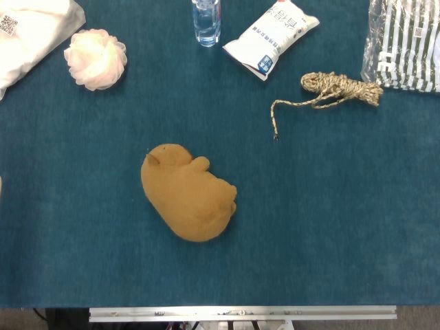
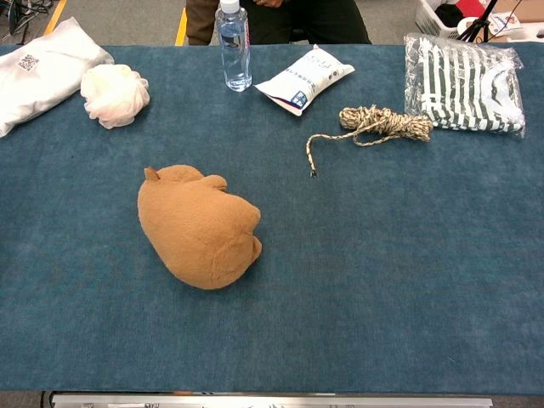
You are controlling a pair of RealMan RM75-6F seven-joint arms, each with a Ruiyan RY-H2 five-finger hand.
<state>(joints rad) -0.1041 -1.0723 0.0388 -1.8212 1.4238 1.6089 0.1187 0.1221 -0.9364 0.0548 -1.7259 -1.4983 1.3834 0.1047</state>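
One plush toy (image 1: 188, 201); rope (image 1: 330, 91) well apart

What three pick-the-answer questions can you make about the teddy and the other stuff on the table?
1. Where does the brown plush toy lie?
A. left of middle, on the blue cloth
B. on the striped bag
C. against the bottle

2. What colour is the bath puff?
A. green
B. pale pink
C. black

3. How does the rope lie?
A. pulled straight
B. knotted round the bottle
C. bundled, one end trailing

1 A: it lies alone on the table.
2 B: it looks pale pink from above.
3 C: a loose tail curls out left.
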